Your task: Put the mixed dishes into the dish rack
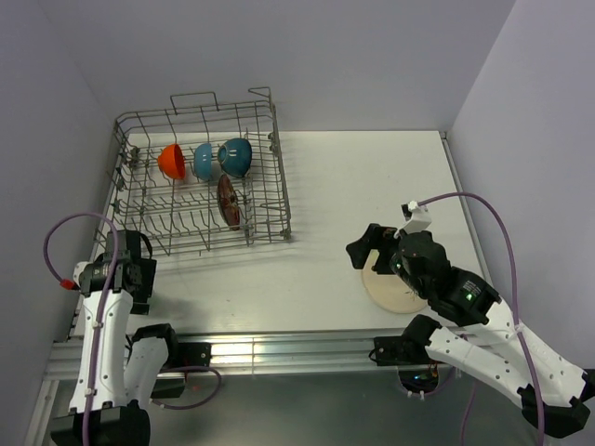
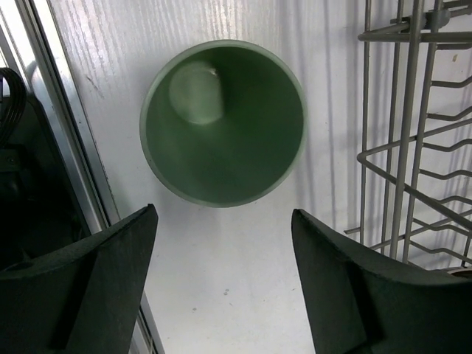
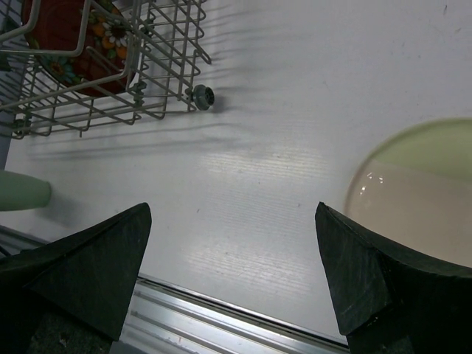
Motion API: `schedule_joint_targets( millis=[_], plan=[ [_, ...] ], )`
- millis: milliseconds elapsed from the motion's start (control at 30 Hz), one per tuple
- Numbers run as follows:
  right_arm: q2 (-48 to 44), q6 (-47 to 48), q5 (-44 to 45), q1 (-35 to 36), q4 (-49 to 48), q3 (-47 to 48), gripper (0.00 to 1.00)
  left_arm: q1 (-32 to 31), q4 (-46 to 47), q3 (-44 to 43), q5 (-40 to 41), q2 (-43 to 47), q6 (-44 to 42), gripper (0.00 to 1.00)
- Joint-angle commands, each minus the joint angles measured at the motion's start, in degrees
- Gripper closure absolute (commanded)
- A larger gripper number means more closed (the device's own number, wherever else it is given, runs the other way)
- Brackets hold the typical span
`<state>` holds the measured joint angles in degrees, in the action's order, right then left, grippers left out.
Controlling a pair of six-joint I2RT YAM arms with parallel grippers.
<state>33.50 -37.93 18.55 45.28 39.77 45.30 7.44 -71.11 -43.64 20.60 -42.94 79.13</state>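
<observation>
The dish rack (image 1: pixel 200 181) stands at the back left and holds the orange bowl (image 1: pixel 171 161), the small blue bowl (image 1: pixel 203 161), the teal bowl (image 1: pixel 236 156) and the red floral bowl (image 1: pixel 228 202). The pale green cup (image 2: pixel 223 122) stands upright on the table beside the rack (image 2: pixel 413 133), just ahead of my open, empty left gripper (image 2: pixel 225 280). In the top view that gripper (image 1: pixel 130 265) hangs over the table's left front corner. The cream plate (image 1: pixel 395 290) lies flat at the front right, partly under my right arm. My right gripper (image 3: pixel 232 273) is open and empty, left of the plate (image 3: pixel 420 192).
The right wrist view shows the red floral bowl (image 3: pixel 74 44) inside the rack corner, the cup's side (image 3: pixel 22 190) at the left edge, and the metal rail (image 3: pixel 221 317) along the table's front edge. Walls close in the table at left, back and right.
</observation>
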Motion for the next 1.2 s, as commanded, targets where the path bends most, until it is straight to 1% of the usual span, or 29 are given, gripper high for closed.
schedule_joint_targets(
  millis=[0, 100, 233, 367, 433, 533, 600, 633, 667, 767, 867, 900, 1033, 1167],
  plan=[
    [-0.45, 1.98, 0.97, -0.89, -1.53, -0.21, 0.00, 2.05, -0.70, -1.37, -1.52, 0.39, -0.82, 0.22],
    [-0.71, 2.42, 0.35, -1.42, -1.54, -0.65, 0.00, 3.80, -0.69, -0.57, -2.49, 1.19, -0.91, 0.25],
    [-1.15, 3.04, -0.88, -1.77, -2.06, -1.18, 0.00, 5.56, -1.31, -1.10, -2.67, 1.80, -1.17, 0.26],
    [-0.98, 3.48, -2.28, -2.21, -2.68, -1.09, 0.00, 6.53, -2.36, -2.50, -1.18, 2.68, -0.91, 0.26],
    [-0.80, 3.74, -2.99, -2.39, -2.77, -0.83, 0.00, 6.88, -3.15, -2.68, -0.82, 2.60, -0.47, 0.28],
    [-0.80, 3.92, -3.87, -2.65, -2.85, -0.04, 0.00, 7.06, -6.75, -3.64, 1.01, 1.81, 1.80, 0.43],
    [-0.71, 4.09, -4.48, -2.65, -2.85, 0.40, 0.00, 7.15, -7.72, -4.08, 1.55, 0.93, 1.99, 0.46],
    [-0.89, 4.09, -4.57, -2.74, -2.85, 0.67, 0.00, 7.32, -7.64, -4.26, 1.72, 0.67, 1.55, 0.46],
    [-0.89, 4.18, -4.57, -2.82, -2.85, 0.93, 0.00, 7.67, -7.73, -4.26, 1.64, 0.40, 1.46, 0.43],
    [-1.24, 4.36, -4.92, -2.91, -2.68, 1.28, 0.00, 8.55, -7.64, -4.18, 1.63, -0.22, 1.81, 0.39],
    [-1.59, 4.36, -5.53, -3.09, -2.33, 1.46, 0.00, 8.99, -7.11, -4.00, 3.47, -0.74, 2.17, 0.32],
    [-1.85, 4.45, -5.80, -3.18, -2.33, 1.63, 0.00, 9.17, -6.59, -3.91, 3.66, -1.27, 2.17, 0.32],
    [-2.47, 4.36, -6.24, -3.18, -1.80, 2.86, 0.00, 10.48, -3.79, -2.16, 2.08, -3.29, 1.03, 0.34],
    [-2.38, 4.97, -5.80, -3.27, -1.45, 4.27, 0.00, 11.01, -1.49, -0.57, 1.28, -5.74, 0.50, 0.45]
  ],
)
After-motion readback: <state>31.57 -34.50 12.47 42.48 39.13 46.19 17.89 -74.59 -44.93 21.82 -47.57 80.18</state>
